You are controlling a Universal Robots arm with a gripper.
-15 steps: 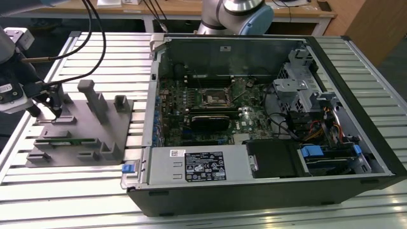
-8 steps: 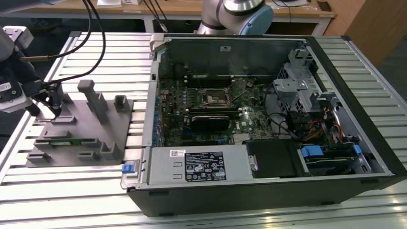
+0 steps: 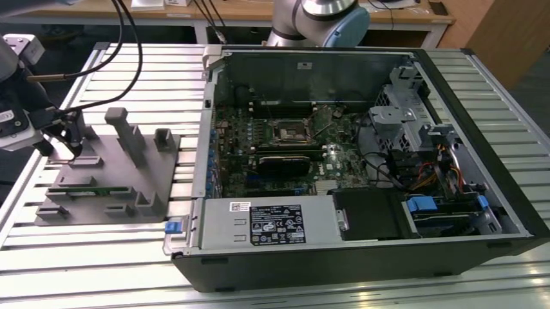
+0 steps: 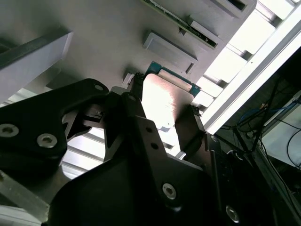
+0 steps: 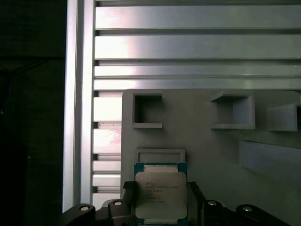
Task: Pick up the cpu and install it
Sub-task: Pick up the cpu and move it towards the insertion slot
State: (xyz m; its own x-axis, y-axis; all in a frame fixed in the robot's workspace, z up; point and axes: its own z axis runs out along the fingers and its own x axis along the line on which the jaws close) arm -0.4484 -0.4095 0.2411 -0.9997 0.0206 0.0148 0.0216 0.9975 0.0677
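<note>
The cpu [image 5: 161, 194], a small square chip with a pale metal top and a green edge, sits between my gripper's two black fingers [image 5: 128, 200] in both wrist views. My gripper [image 4: 162, 115] is shut on the cpu [image 4: 162, 99], holding it just above the grey plastic holder [image 5: 202, 155], close to a shallow square recess [image 5: 160, 155]. In the exterior view my gripper [image 3: 67, 149] hangs over the holder's [image 3: 112, 187] far corner at the exterior view's left. The black square socket [image 3: 290, 131] lies on the motherboard inside the open computer case [image 3: 361, 248].
A green memory stick [image 3: 90, 191] lies in the holder, and grey posts [image 3: 129, 135] stand up from it beside my gripper. Cables [image 3: 129, 38] trail over the slatted metal table [image 3: 86, 257]. The case's wall [image 3: 206, 129] rises between holder and motherboard.
</note>
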